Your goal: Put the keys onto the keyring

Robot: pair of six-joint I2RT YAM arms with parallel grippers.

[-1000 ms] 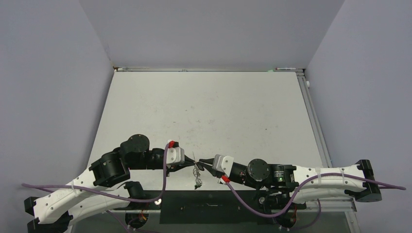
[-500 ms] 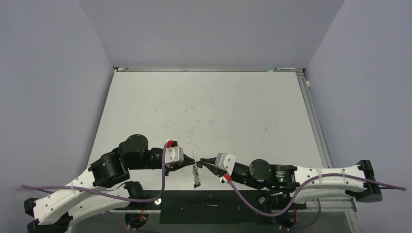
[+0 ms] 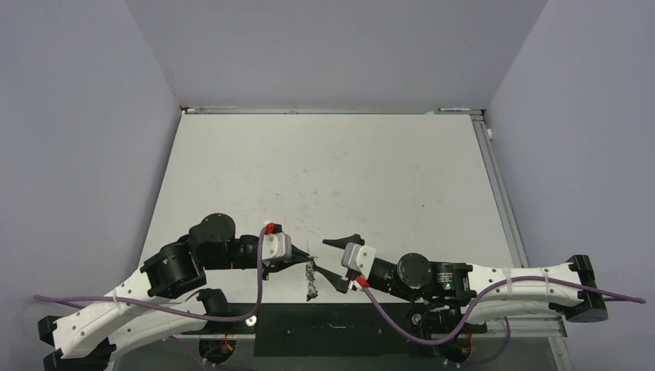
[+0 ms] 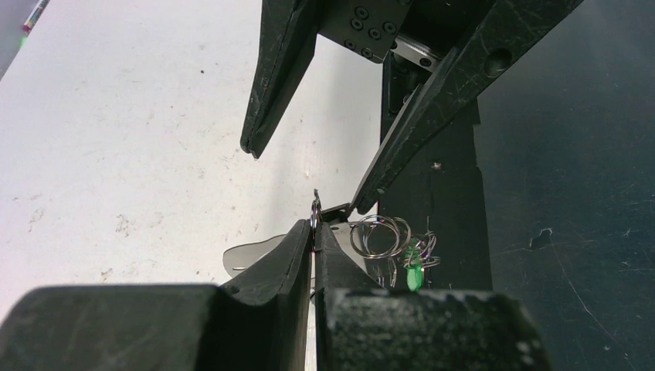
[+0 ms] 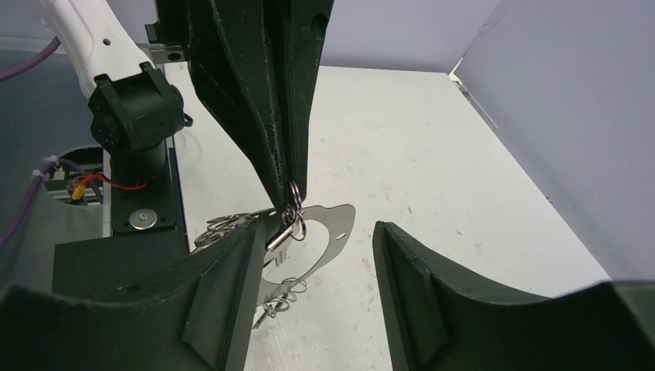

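My left gripper is shut on a small silver ring of the keyring and holds it high above the table's near edge. From that ring hang more rings, a green piece and a pale curved strap. A small silver key dangles at the pinched ring, close beside one finger of my right gripper. My right gripper stands open, its fingers either side of the ring, holding nothing. Other keys are not discernible.
The white table stretches away behind the grippers, walled on three sides. A black mounting plate runs along the near edge under the keyring. Purple cables loop from both wrists.
My right gripper, shut beside the ring a moment ago, has sprung open and let go. The left gripper keeps its grip; the keyring hangs in about the same place.
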